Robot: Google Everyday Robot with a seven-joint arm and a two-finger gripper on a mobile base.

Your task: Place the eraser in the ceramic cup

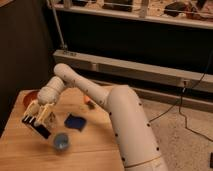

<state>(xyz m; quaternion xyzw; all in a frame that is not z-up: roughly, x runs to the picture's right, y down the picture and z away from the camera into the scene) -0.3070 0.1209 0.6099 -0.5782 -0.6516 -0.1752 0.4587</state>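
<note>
My gripper (37, 121) hangs over the left part of the wooden table (90, 150), with the arm reaching in from the right. It is shut on the eraser (43, 131), a small black block that sticks out below the fingers, tilted down to the right. The ceramic cup (61, 142), small, round and blue-grey, stands upright on the table just right of and below the eraser. The eraser is held above the table, beside the cup and apart from it, not over its mouth.
A red-orange bowl (28, 99) sits at the table's back left, partly behind the gripper. A flat dark-blue piece (76, 121) lies right of the gripper. A small orange object (90, 103) lies further back. A dark shelf unit stands behind the table.
</note>
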